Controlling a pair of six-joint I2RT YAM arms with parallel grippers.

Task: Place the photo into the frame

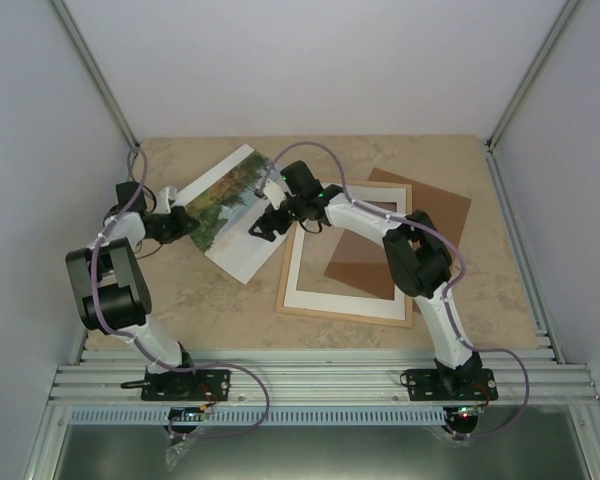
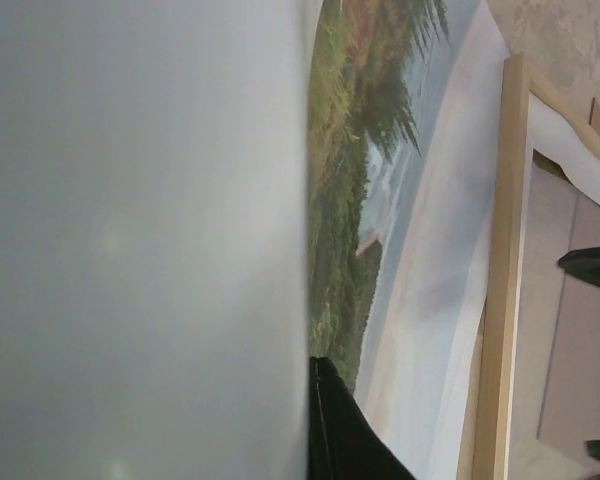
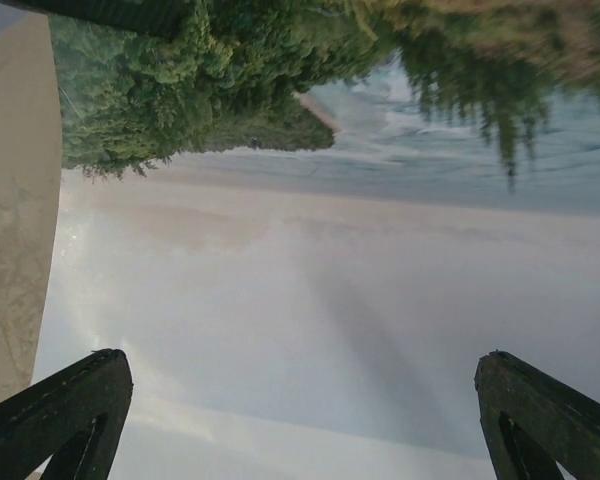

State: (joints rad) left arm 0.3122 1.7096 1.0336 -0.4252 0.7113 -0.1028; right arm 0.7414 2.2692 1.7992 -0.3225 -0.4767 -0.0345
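Observation:
The photo [image 1: 223,196], a landscape print of green trees, water and pale sky, lies tilted at the table's back left on a white sheet [image 1: 242,252]. My left gripper [image 1: 183,226] is shut on the photo's left edge. In the left wrist view one black finger [image 2: 342,432] presses on the printed side [image 2: 365,200], and a blurred white surface fills the left half. My right gripper [image 1: 266,222] hangs open over the photo's right part [image 3: 280,270], its fingertips [image 3: 75,405] wide apart. The frame [image 1: 340,317], light wood, lies flat right of the photo, its left slat [image 2: 500,250] close by.
A white mat [image 1: 345,300] with a cut-out window sits inside the frame. A brown backing panel [image 1: 425,215] lies partly under the frame's far right corner. Grey enclosure walls stand on three sides, and a ribbed metal rail [image 1: 320,385] runs along the near edge.

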